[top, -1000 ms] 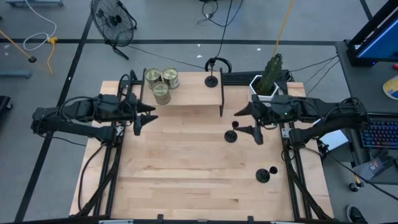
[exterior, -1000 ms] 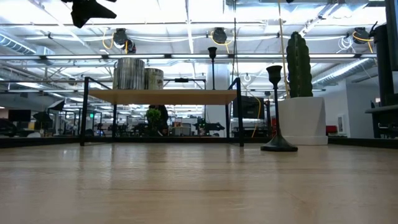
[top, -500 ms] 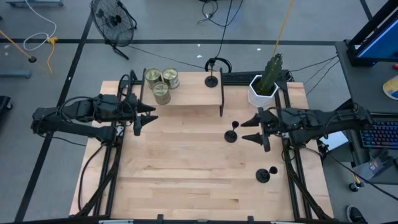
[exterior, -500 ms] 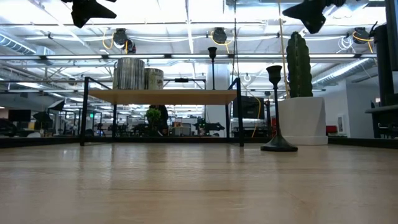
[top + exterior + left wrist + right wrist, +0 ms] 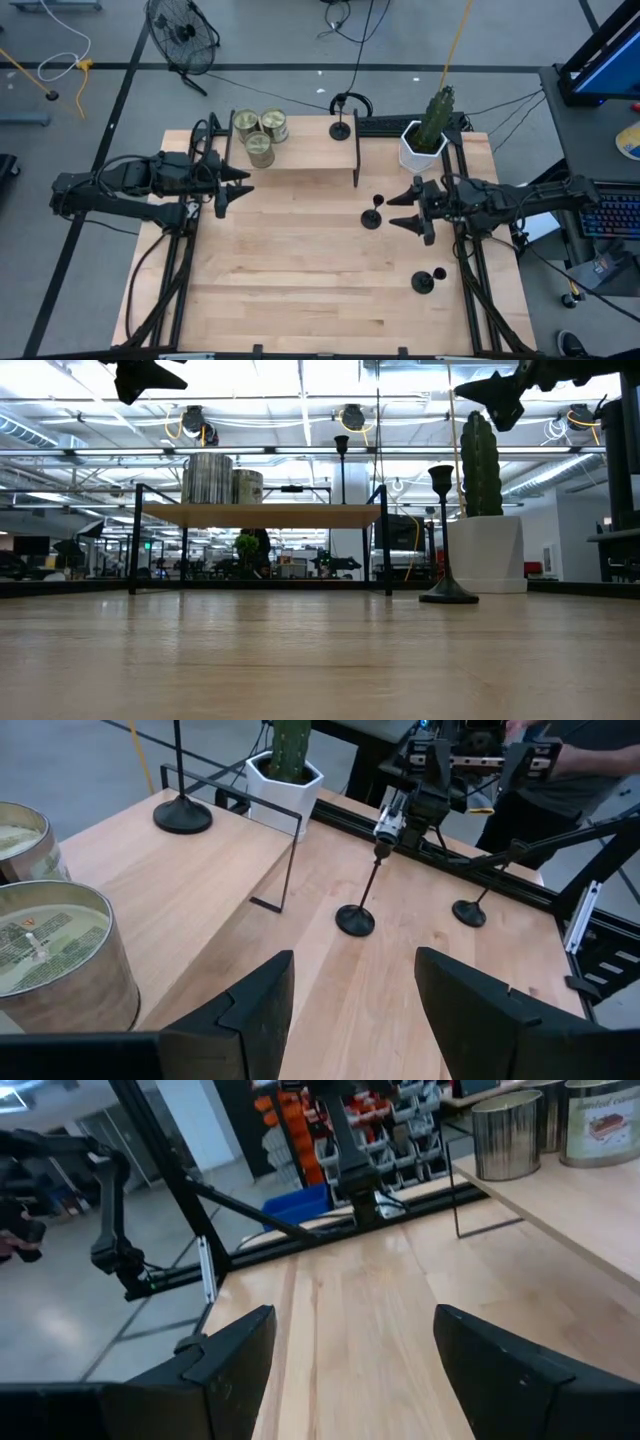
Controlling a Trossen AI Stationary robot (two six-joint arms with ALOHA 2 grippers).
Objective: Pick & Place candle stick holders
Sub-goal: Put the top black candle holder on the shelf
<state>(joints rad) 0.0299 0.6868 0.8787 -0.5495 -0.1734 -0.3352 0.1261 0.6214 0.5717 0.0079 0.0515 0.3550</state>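
Three black candle stick holders show. One stands on the small wooden shelf (image 5: 300, 152) at its far right end (image 5: 340, 130). A second (image 5: 372, 217) stands upright on the table right of centre. A third (image 5: 425, 282) stands near the right front. My right gripper (image 5: 396, 211) hovers open just right of the second holder, above it and level, with nothing between its fingers (image 5: 355, 1335). My left gripper (image 5: 236, 190) waits open in the air at the table's left, by the shelf's left end (image 5: 355, 990).
Three greenish-gold tins (image 5: 258, 133) sit on the shelf's left end. A cactus in a white pot (image 5: 425, 140) stands at the far right, behind my right gripper. Bare wood stretches across the table's middle and front (image 5: 300, 270).
My right gripper has come down and drawn back a little toward the table's right edge, rolling about its own axis; in the low view it has entered the picture from above. Its fingers stay apart. The holders have not moved.
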